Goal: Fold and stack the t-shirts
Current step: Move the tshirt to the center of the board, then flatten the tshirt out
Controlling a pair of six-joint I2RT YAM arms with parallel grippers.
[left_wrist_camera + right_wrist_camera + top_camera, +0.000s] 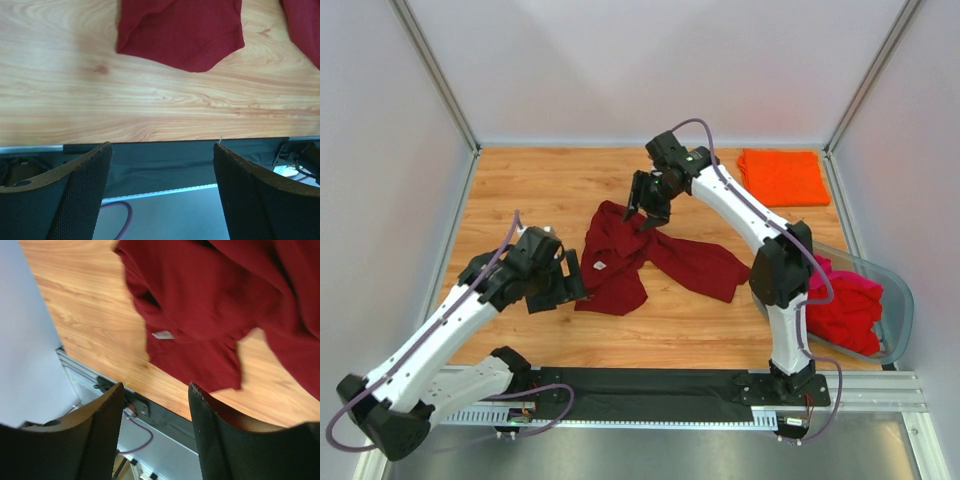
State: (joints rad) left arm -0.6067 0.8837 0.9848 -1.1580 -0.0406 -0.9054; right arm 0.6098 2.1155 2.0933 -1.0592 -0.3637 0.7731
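Hovering with the right end effector [648,205] over the far end of the dark maroon t-shirt [640,258], fingers wide apart and gripping nothing. From the right wrist, crumpled maroon cloth and a small pale label [162,334] beyond the spread fingers [95,435]. Holding the left end effector [570,283] just beside the left edge of the same shirt, also spread apart and empty. Lying crumpled across the middle of the wooden tabletop [520,190], with one part stretched out to the right. Folded flat in the far right corner, the orange t-shirt [782,177]. Heaped in the grey tub [903,300] at the right edge, the magenta-pink and red t-shirts [845,305].
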